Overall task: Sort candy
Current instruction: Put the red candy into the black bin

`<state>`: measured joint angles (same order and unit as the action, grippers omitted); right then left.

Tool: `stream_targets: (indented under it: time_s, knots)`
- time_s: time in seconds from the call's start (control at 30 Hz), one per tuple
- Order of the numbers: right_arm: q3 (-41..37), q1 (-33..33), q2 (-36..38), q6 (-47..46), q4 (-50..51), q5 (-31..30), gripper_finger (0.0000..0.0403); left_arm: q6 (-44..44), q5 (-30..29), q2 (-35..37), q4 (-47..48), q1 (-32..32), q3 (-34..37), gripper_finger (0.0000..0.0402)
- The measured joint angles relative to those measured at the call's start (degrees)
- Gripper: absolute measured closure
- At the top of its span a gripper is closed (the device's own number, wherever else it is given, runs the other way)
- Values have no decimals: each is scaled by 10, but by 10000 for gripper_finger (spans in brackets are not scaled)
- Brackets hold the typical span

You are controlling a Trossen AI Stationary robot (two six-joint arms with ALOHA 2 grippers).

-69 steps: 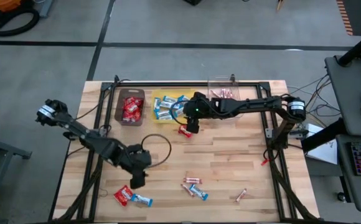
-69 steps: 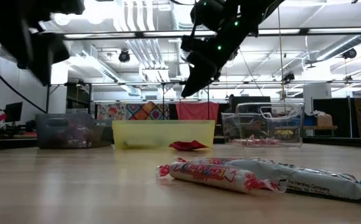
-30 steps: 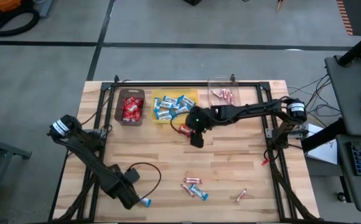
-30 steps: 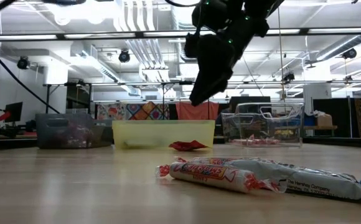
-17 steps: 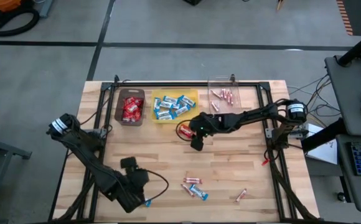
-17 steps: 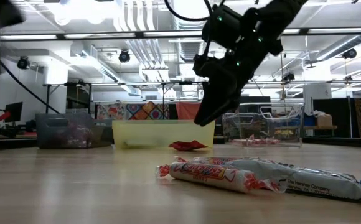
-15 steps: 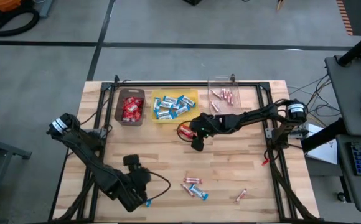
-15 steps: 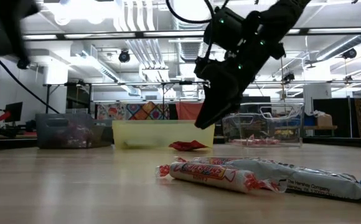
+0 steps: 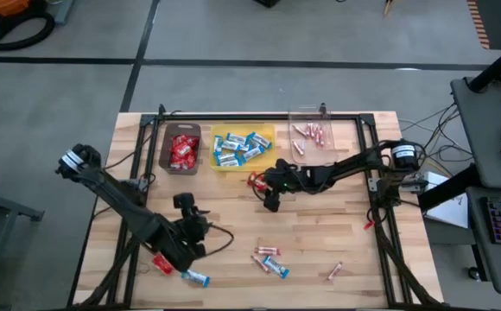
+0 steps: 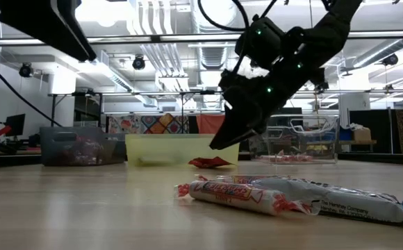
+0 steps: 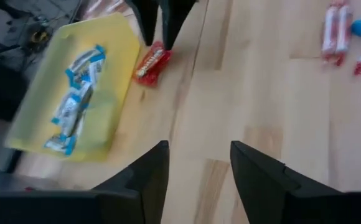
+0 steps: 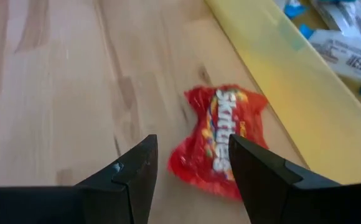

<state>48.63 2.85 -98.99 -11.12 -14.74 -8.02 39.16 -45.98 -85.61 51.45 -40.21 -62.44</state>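
Since the earlier frame, the left gripper (image 9: 190, 231) has lifted away from the front-left table edge, uncovering a red packet (image 9: 162, 262) and a blue-and-white bar (image 9: 196, 277) lying there; its jaws stand apart with nothing between them. Right gripper (image 9: 265, 192) has dropped lower toward a red Skittles packet (image 12: 221, 137) lying beside the yellow bin (image 9: 267, 130), jaws apart, not touching it. More loose candies (image 9: 268, 258) lie near the front edge. Sorted candy sits in the brown bin (image 9: 165, 149), yellow bin and clear bin (image 9: 324, 115).
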Motion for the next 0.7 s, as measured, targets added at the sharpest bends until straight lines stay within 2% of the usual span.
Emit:
stream_targets:
  time_s: [0.1, 0.2, 0.3, 0.43, 0.53, 0.7]
  knots:
    - [9, 0, -27, 1, -19, -3, 216, -14, 0, 48, -91, 7, 67, 256]
    - [21, 0, -58, 2, -16, -32, 216, -27, -3, 89, -194, 17, 129, 262]
    - [33, 0, -81, 1, -10, -51, 217, -41, -27, 116, -288, 29, 178, 266]
    - [41, 0, -90, -3, 9, -54, 235, -52, -68, 129, -357, 37, 216, 267]
    - [42, 0, -88, -10, 22, -53, 268, -66, -75, 129, -390, 42, 229, 268]
    - [42, 1, -87, -4, 27, -31, 359, -108, -62, 117, -434, 48, 231, 268]
